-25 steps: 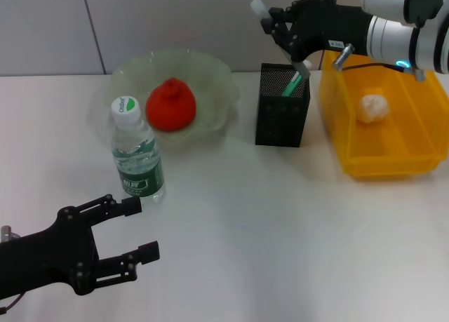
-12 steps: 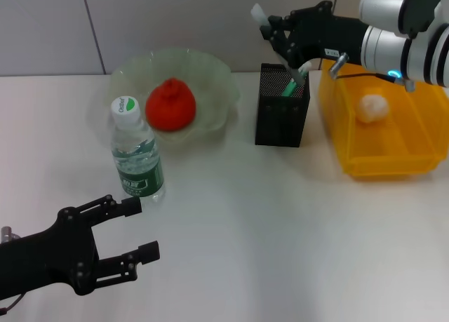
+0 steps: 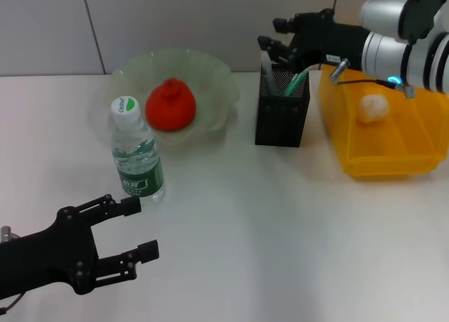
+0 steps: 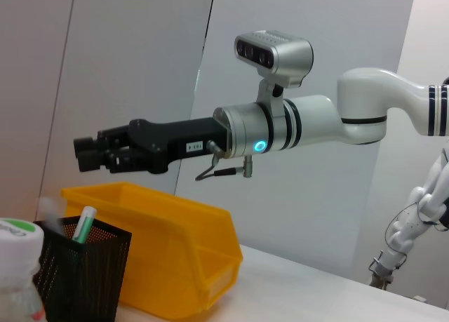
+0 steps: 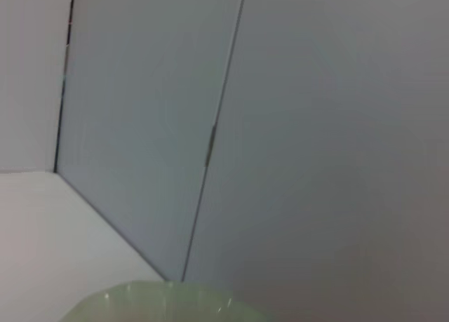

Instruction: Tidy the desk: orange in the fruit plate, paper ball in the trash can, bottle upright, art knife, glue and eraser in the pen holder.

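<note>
Nearest, the left gripper [image 3: 133, 227] hangs low over the table [image 3: 245, 231], fingers spread and empty, with bare surface all around it. Just beyond stands one bottle [image 3: 137, 158], upright, and behind it one orange [image 3: 170, 105] sits in the fruit plate [image 3: 210, 76]. Farther right, one pen holder [image 3: 282, 106] holds two sticks beside the trash can [image 3: 382, 150], which contains one paper ball [image 3: 372, 106]. The right gripper [image 3: 275, 45] hovers above the holder's rim, fingers apart, gripping nothing.
</note>
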Available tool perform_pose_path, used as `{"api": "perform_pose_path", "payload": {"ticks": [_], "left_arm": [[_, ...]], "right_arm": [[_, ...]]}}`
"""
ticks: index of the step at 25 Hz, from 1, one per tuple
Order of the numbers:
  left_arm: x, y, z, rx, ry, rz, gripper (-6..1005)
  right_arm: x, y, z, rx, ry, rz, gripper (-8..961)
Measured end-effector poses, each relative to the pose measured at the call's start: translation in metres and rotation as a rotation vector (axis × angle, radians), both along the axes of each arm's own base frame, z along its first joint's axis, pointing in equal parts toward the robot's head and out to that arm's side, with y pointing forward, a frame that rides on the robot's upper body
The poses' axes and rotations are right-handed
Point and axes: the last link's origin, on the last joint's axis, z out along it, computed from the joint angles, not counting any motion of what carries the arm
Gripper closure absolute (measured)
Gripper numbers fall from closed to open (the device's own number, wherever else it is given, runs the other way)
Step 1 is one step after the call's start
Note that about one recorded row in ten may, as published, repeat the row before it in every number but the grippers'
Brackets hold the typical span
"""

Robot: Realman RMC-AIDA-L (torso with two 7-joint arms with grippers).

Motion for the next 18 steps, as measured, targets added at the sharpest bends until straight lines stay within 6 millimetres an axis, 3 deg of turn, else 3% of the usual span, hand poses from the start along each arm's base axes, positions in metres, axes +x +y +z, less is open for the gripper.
{"api": "perform_pose_path", "payload": {"ticks": [5, 10, 16, 18], "left_arm": [[0.000, 0.000, 0.000, 0.000, 0.000, 0.002, 194], [-0.002, -0.001, 0.003, 0.005, 0.002, 0.005, 193], [-0.004, -0.001, 0.011, 0.014, 0.001, 0.000, 194], [-0.004, 0.000, 0.012, 0.012, 0.002, -0.003, 194]], "right_arm": [[0.001, 0.001, 0.008, 0.018, 0.038, -0.009, 526], [0.000, -0.006, 0.025, 0.016, 0.103, -0.015, 436], [-0.010, -0.033, 0.079, -0.148, 0.183, -0.079, 393], [-0.010, -0.039, 0.083, -0.187, 0.170, -0.086, 384]]}}
